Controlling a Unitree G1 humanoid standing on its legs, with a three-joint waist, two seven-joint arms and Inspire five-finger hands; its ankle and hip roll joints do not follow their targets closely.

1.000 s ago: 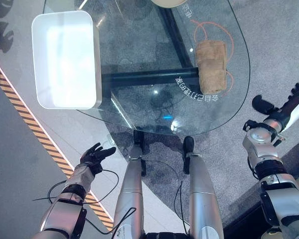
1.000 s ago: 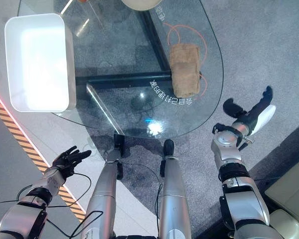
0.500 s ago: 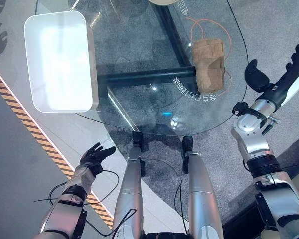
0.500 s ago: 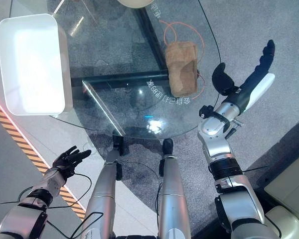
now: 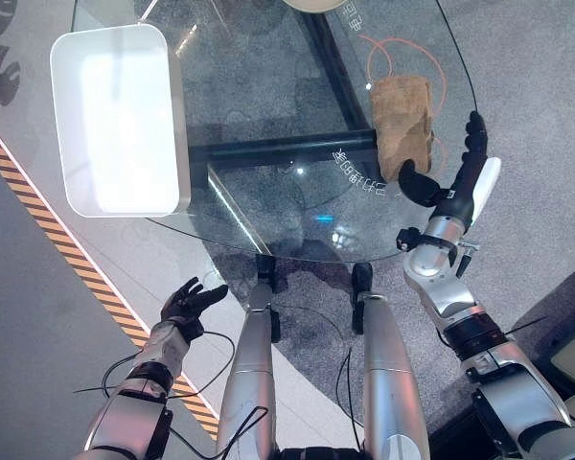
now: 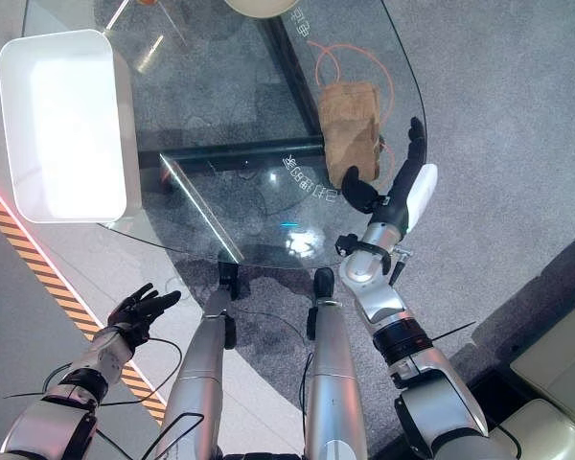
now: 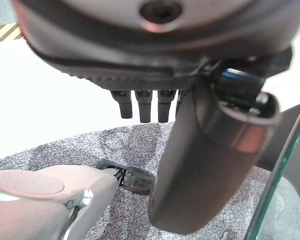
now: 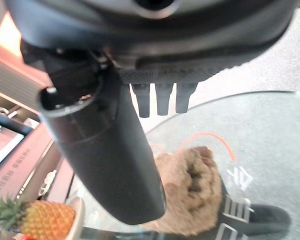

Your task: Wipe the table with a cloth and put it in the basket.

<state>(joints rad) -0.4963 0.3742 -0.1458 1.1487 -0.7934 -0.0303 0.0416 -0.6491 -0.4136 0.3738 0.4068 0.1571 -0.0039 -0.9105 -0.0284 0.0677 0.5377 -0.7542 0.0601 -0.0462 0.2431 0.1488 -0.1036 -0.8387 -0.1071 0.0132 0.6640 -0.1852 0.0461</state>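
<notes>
Cloth (image 5: 403,125) lies near table (image 5: 268,206) edge, right hand (image 5: 457,177) beside it, fingers straight, empty.

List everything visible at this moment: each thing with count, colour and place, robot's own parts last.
Table: one, clear glass with a dark frame beneath, centre of the scene.
Cloth: one, brown, folded, on the table's right part inside an orange line loop.
Basket: one, white, rectangular, at the table's left edge.
Plate: one, pale, at the table's far edge.
Pineapple: one, orange with green leaves, on that plate.
Right hand: open, raised beside the cloth, apart from it.
Left hand: open, low beside the table's left.
</notes>
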